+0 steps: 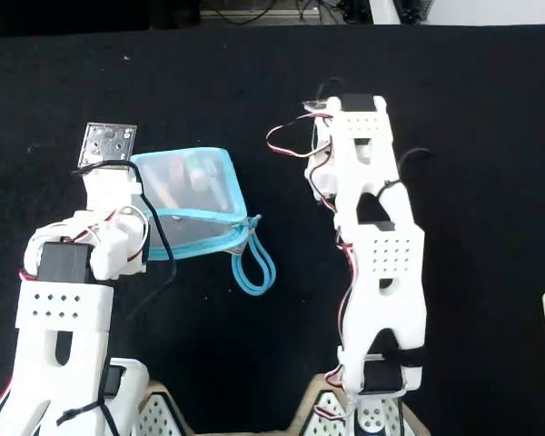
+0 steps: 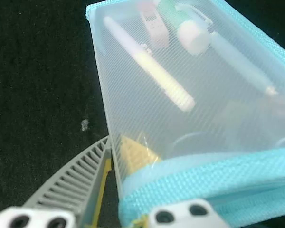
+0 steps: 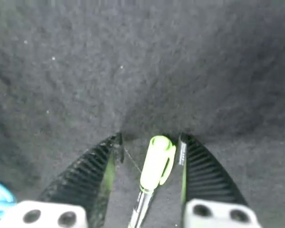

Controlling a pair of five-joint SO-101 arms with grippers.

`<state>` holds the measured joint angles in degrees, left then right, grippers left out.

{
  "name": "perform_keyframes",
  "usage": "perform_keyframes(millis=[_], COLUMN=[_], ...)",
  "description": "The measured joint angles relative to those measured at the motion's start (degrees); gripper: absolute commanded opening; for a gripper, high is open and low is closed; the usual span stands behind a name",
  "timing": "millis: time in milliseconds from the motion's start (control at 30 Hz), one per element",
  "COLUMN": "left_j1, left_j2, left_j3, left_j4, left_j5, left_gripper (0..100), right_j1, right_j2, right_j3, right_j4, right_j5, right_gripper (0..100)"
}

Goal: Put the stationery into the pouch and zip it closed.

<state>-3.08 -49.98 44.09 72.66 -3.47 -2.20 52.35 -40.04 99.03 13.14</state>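
White plastic arms (image 1: 381, 272), black servos (image 1: 64, 263), red-white-black cables (image 1: 286, 145); ribbed dark fingers (image 3: 80, 183), screw-holed white bases (image 3: 38, 216).

Left end effector (image 2: 117, 160) clamped on pouch (image 2: 194, 109) edge, right end effector (image 3: 150, 140) jaws spread, arm stretched forward

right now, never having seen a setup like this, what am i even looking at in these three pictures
Two white robot arms sit side by side at a table covered in black cloth. The high view looks down over both; the other two come from cameras on each arm's wrist. The left arm's end effector appears to pinch an edge of a see-through pouch with a light-blue zip, which already holds pens and other stationery. The right arm's end effector is open, with a green-capped pen lying between its fingers, not clamped.
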Motion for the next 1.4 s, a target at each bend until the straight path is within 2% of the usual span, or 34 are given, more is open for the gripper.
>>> perform_keyframes(millis=[100, 400, 533, 833, 1067, 1400], left_j1=[0.00, 0.00, 0.00, 0.00, 0.00, 0.00], left_j2=[0.00, 0.00, 0.00, 0.00, 0.00, 0.00], left_j3=[0.00, 0.00, 0.00, 0.00, 0.00, 0.00], left_j4=[0.00, 0.00, 0.00, 0.00, 0.00, 0.00], left_j5=[0.00, 0.00, 0.00, 0.00, 0.00, 0.00], left_gripper=[3, 3, 3, 3, 3, 3], right_j1=[0.00, 3.52, 5.10, 3.69, 2.90, 2.55], right_j2=[0.70, -1.85, -12.57, -37.80, -48.88, -65.85], right_j3=[-0.44, -1.23, 1.49, 19.08, 33.23, 37.19], right_j4=[0.18, 0.18, 0.18, -0.35, -9.85, -14.15], right_j5=[2.99, 6.42, 6.42, 6.42, 2.46, -8.70], right_gripper=[0.3, 1.0, 1.1, 1.1, 1.1, 1.1])
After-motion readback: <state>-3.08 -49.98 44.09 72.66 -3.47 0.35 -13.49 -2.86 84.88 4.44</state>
